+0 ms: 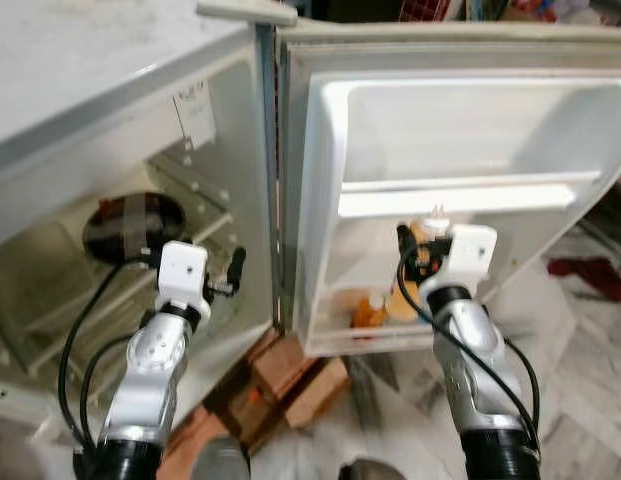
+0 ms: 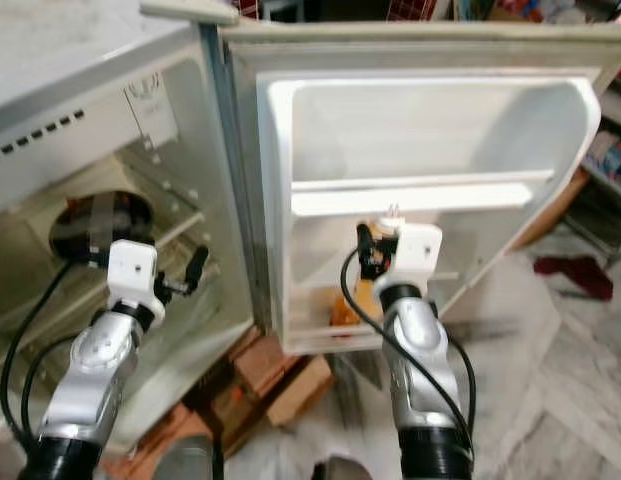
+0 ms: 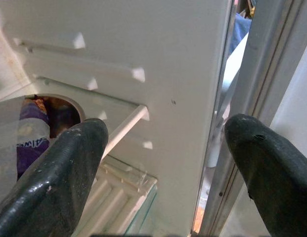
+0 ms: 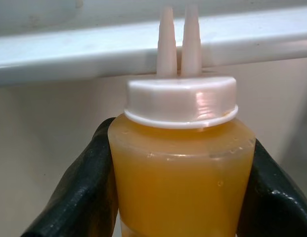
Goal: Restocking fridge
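An orange squeeze bottle with a white twin-nozzle cap is held upright by my right gripper, which is shut on its body; black fingers press both sides. The bottle hangs just under the white rail of the open fridge door, above the lowest door shelf, where a small orange bottle stands. My left gripper is open with nothing in it in front of the fridge's opening, close to the inner side wall.
A dark round dish with purple wrapping lies on a glass shelf inside the fridge. Bricks prop up the fridge's front corner. A red cloth lies on the marble floor at the right.
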Motion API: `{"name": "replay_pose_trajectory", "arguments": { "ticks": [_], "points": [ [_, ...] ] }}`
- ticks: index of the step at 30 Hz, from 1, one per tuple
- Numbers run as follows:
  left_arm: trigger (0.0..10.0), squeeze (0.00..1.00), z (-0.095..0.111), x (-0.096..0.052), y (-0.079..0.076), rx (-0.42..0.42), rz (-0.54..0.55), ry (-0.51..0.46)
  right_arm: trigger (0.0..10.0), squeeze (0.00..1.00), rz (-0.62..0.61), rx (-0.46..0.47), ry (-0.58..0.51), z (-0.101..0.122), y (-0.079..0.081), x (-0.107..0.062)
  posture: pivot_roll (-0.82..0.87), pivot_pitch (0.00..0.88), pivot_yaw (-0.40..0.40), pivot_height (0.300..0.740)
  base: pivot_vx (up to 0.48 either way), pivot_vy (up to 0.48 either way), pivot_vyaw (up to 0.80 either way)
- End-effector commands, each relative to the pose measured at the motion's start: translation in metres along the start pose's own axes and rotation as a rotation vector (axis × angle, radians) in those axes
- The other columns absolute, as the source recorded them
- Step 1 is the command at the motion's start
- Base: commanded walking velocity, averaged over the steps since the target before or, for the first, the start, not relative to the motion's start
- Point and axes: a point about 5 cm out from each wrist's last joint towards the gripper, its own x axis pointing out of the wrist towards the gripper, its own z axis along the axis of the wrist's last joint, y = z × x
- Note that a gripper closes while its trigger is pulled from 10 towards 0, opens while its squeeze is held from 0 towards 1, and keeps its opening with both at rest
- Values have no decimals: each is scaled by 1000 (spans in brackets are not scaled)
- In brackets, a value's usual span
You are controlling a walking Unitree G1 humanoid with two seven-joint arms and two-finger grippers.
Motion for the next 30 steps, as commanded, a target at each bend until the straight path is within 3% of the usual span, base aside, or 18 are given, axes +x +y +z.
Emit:
{"name": "replay_pose_trajectory", "arguments": {
  "ticks": [1,5,13,22,26,28,30],
  "points": [
    [10000,0,-3,0,-1,7,0,13,10000,0,29,5,-130,29,8,6,4,0,-77,740,0,0,0],
    [10000,0,-3,0,-2,10,-3,12,10000,0,41,11,-123,29,11,7,5,0,-77,740,0,0,0],
    [10000,0,-2,1,0,16,-1,13,10000,0,88,133,-92,24,18,7,17,0,-78,740,-243,0,0],
    [10000,0,-1,3,-1,21,0,9,10000,0,83,49,-78,23,19,9,15,0,-75,740,-277,0,0],
    [10000,0,0,5,-2,23,-5,7,10000,0,53,-42,-69,20,17,11,14,0,-73,740,-259,0,0],
    [10000,0,1,6,-2,26,-7,4,10000,0,66,22,-50,17,20,13,20,0,-71,740,-255,0,0],
    [10000,0,1,6,-1,29,-7,3,10000,0,66,6,-53,17,20,14,21,0,-71,740,-244,0,0]
  ]
}}
